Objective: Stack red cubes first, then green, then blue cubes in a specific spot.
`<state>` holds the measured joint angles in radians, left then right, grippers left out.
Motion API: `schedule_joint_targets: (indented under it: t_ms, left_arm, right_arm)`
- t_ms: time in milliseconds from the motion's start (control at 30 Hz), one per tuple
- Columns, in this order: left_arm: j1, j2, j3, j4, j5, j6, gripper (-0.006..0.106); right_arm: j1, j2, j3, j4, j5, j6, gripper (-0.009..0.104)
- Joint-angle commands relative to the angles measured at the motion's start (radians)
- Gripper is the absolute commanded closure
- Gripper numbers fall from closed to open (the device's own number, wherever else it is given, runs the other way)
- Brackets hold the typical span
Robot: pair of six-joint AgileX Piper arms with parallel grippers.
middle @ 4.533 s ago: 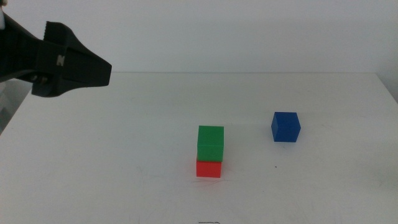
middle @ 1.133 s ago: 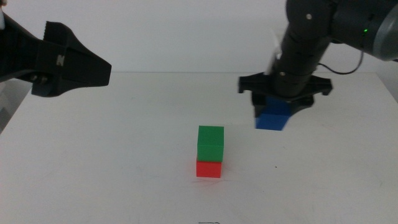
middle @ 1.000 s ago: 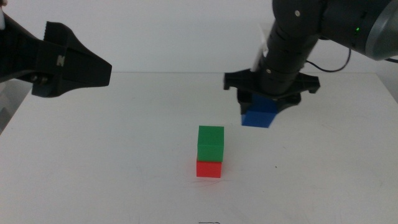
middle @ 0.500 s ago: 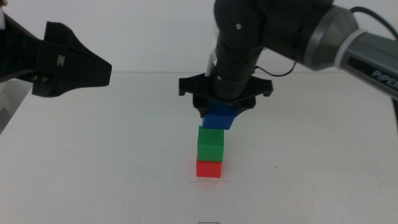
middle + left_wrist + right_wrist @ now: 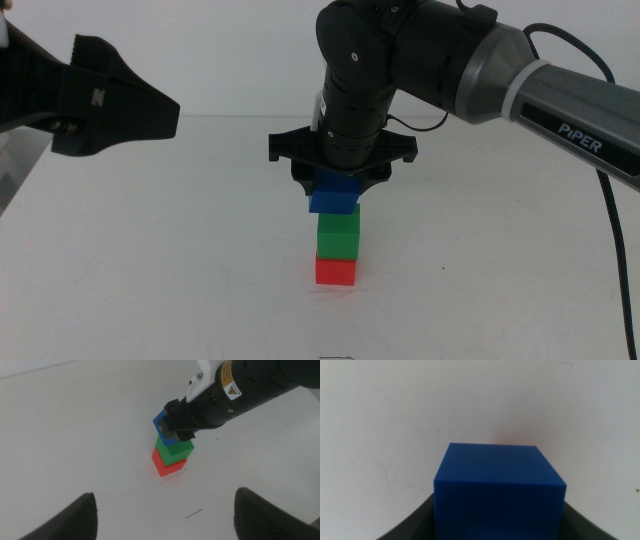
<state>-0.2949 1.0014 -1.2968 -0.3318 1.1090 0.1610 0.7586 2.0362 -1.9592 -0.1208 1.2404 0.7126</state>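
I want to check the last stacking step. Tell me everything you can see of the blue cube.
The blue cube is small, plain, deep blue with matte faces. The right gripper is shut on it from above, holding it level over the green cube, which sits on the red cube. Whether it touches the green cube yet cannot be told.

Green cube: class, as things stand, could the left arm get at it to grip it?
Probably not. The green cube sits on the red cube, and the right gripper holds the blue cube right above it, so that arm blocks the top. The left gripper waits far off, open.
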Motion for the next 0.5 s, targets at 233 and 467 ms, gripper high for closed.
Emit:
schedule_joint_targets:
  t_ms: [233, 467]
  left_arm:
    - [-0.002, -0.009, -0.025, -0.028, -0.055, 0.002, 0.007]
    - [-0.002, -0.009, -0.025, -0.028, -0.055, 0.002, 0.007]
  right_arm:
    - [-0.015, -0.085, 0.008, 0.006, 0.062, -0.031, 0.095]
    - [-0.015, -0.118, 0.038, -0.021, 0.061, -0.021, 0.095]
